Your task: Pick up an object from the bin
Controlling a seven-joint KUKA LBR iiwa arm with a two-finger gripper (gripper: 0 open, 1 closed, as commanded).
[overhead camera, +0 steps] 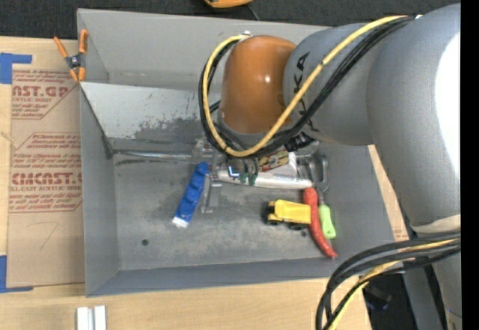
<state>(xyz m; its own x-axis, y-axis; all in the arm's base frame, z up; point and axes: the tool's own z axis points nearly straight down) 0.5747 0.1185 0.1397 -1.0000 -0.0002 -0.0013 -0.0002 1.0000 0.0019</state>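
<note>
At the left of the things in the bin (142,209) lies a blue studded brick strip (191,194), flat on the floor and running aslant, its white-tipped lower end toward the near wall. Just beside its upper end, and as far as I can judge touching or nearly touching it, is the gripper (212,185), low in the bin under the arm's orange cover (253,85). Whether the gripper is spread or pressed together I cannot tell, since the wrist and its cables hide most of it. Nothing can be seen pinched in it and the strip rests on the floor, so I judge the pick not yet made: the arm is down at a thing, while the closing and the lift remain. Further right a white tube-like piece (278,181) lies partly under the wrist. Then comes a small yellow toy vehicle (289,212), and beyond it a red pepper-shaped piece (320,227) with a green piece (327,220) against it, near the right wall. The floor of the bin is bare grey metal, scuffed and speckled, and level where the things lie. The walls slope outward. The left half of the floor gives the strip free room on that side, whereas the arm crowds the right. The bin stands on a wooden desk (224,298).
</note>
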